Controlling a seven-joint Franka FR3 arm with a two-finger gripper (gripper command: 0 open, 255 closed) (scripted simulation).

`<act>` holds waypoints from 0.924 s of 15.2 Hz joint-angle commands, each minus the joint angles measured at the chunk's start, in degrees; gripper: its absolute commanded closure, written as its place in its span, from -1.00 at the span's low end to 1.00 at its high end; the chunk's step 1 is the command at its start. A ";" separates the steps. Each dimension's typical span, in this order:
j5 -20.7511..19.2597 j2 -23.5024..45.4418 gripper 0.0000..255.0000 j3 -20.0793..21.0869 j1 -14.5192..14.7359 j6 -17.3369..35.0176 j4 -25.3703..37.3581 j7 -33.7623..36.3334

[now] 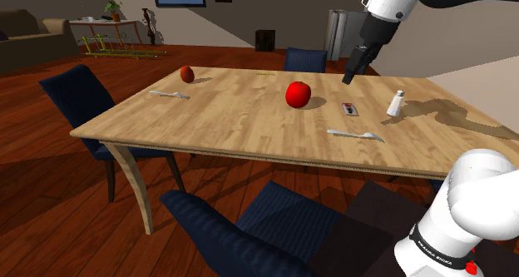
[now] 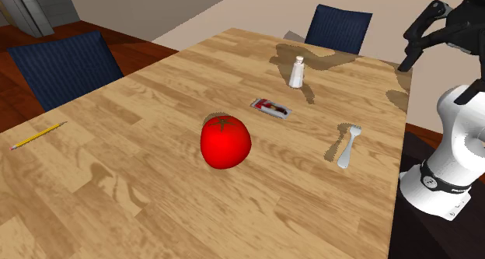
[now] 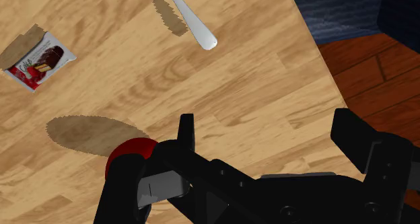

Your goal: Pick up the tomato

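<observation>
The tomato is bright red and round, sitting upright near the middle of the wooden table. In the second exterior view the tomato shows a small green stem mark on top. My black gripper hangs open in the air well above the table, to the shoulder view's right of the tomato and apart from it. The gripper sits over the table's edge nearest the arm. In the wrist view the fingers stand wide apart with nothing between them, and part of the tomato peeks out beside the hand.
On the table lie a snack packet, a white shaker, a light utensil, a pencil, a fork and a dark red fruit. Blue chairs surround the table.
</observation>
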 commanded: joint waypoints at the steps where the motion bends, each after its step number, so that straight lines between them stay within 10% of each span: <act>1: 0.00 0.00 -1.00 0.00 0.00 0.00 0.00 0.00; 14: 1.80 30.06 -1.00 -10.44 -0.21 3.64 21.23 -11.35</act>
